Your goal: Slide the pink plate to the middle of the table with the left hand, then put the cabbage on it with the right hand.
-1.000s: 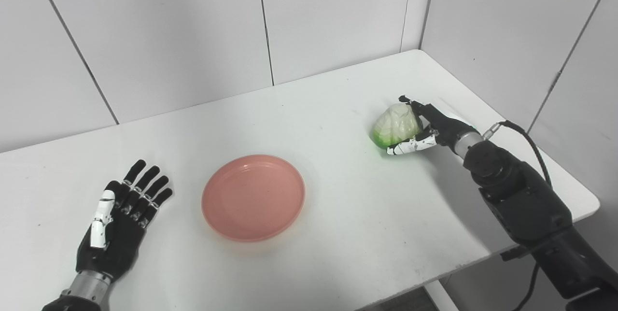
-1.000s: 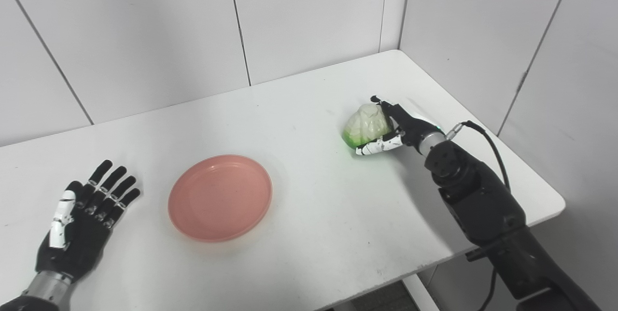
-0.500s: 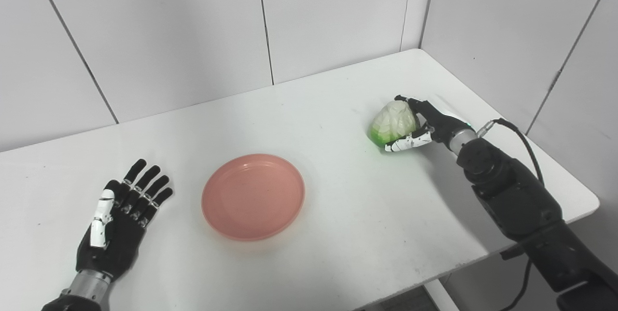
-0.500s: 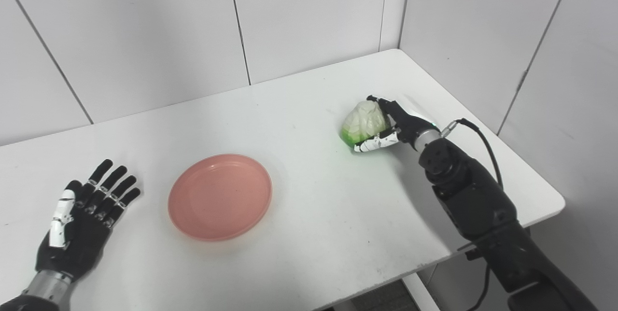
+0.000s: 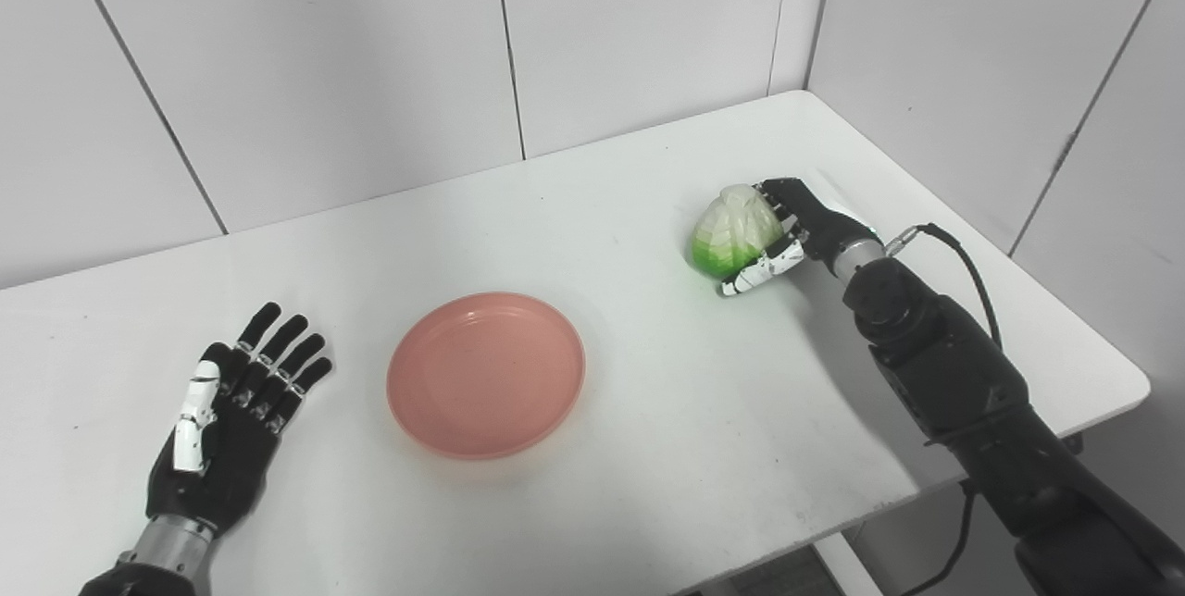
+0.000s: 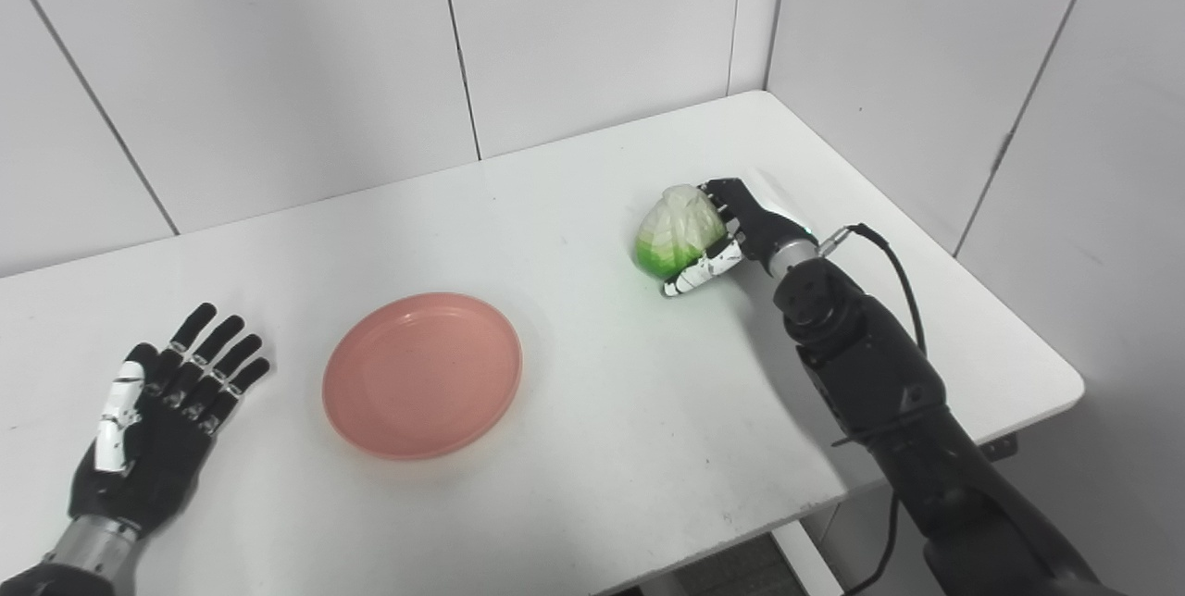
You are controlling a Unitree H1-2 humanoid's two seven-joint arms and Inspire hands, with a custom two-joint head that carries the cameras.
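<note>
The pink plate (image 5: pixel 486 375) lies flat near the middle of the white table (image 5: pixel 648 411). The cabbage (image 5: pixel 734 231), pale on top and green at its base, is in my right hand (image 5: pixel 787 235) at the right side of the table, well right of the plate. The fingers wrap its far side and the thumb sits under its front; it still rests on the table. My left hand (image 5: pixel 227 425) lies flat and open on the table, palm up, left of the plate and apart from it. It holds nothing.
White panelled walls (image 5: pixel 370 50) close the table at the back and right. The table's front edge (image 5: pixel 741 559) and right corner (image 5: pixel 1125 383) are close to my right arm. A black cable (image 5: pixel 963 254) loops off the right forearm.
My right hand has moved the cabbage a little left, towards the plate, and the forearm has swung with it. The left hand and the plate have not moved.
</note>
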